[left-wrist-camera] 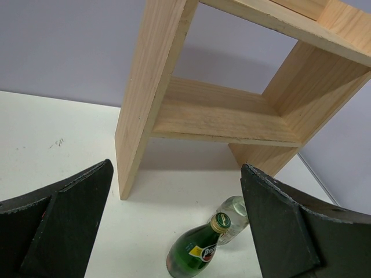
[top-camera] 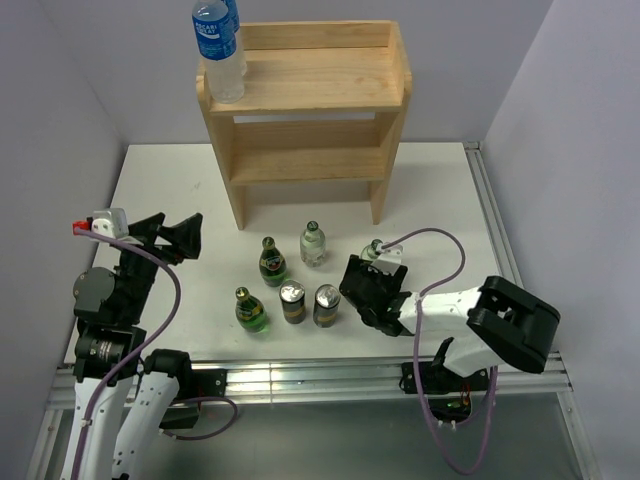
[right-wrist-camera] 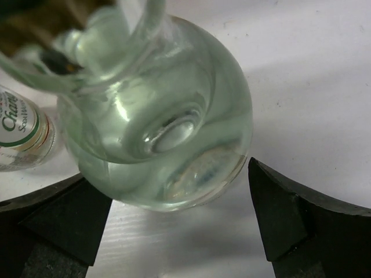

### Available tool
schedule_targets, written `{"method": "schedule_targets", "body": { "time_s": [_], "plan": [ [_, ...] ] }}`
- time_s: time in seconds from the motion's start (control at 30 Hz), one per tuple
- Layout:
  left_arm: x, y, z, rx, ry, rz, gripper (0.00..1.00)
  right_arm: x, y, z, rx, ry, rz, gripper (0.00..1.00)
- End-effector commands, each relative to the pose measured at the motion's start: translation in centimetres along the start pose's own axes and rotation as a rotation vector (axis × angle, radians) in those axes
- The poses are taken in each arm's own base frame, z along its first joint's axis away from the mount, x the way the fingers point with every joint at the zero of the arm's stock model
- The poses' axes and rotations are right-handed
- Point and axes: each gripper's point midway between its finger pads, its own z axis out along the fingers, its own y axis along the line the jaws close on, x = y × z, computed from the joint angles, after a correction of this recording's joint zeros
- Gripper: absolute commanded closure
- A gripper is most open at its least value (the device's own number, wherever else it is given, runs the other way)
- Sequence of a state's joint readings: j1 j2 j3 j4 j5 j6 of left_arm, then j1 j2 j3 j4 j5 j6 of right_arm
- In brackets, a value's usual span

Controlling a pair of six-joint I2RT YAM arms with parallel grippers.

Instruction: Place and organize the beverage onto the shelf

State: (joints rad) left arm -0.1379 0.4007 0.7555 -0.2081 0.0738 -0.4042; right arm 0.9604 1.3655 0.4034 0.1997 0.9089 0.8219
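Right wrist view: right gripper (right-wrist-camera: 173, 179) spread, a finger either side of the upright clear glass bottle (right-wrist-camera: 174, 104), a gap on one side, so judged not yet clamped. Top view, all six drinks standing on the table (top-camera: 170, 180): near green bottle (top-camera: 250, 311), left can (top-camera: 292, 302), right can (top-camera: 327, 305); behind them far green bottle (top-camera: 272, 262) and second clear bottle (top-camera: 313, 243); left gripper (top-camera: 180, 238) wide open, well apart leftward, so the right arm is nearer. Furthest: shelf (top-camera: 310, 165) beyond the drinks, lower tier bare, top tier holding only two water bottles (top-camera: 220, 50) at its left end.

Pale matt wood shelf (top-camera: 300, 90); glossy clear glass bottle (right-wrist-camera: 162, 116); glossy green glass bottle (left-wrist-camera: 194, 255); smooth white table (top-camera: 180, 190)
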Motion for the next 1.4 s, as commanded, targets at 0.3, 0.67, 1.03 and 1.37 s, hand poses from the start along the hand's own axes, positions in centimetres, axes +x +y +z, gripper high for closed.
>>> {"method": "schedule_targets", "body": {
  "time_s": [0.3,0.67,1.03,1.37],
  "plan": [
    [-0.4,-0.7,-0.3,0.031,-0.020,0.016,0.01,-1.8,0.0,1.8,0.083,-0.198,0.047,0.03],
    [-0.1,-0.7,-0.1,0.033,-0.010,0.015,0.01,-2.0,-0.9,2.8,0.132,-0.230,0.034,0.06],
    [0.0,-0.7,0.1,0.033,-0.001,0.017,0.01,-2.4,-1.3,4.0,0.178,-0.245,0.052,0.22],
    [0.0,-0.8,0.1,0.033,-0.002,0.019,0.01,-2.3,-1.0,4.3,0.178,-0.230,0.052,0.62]
  ]
}}
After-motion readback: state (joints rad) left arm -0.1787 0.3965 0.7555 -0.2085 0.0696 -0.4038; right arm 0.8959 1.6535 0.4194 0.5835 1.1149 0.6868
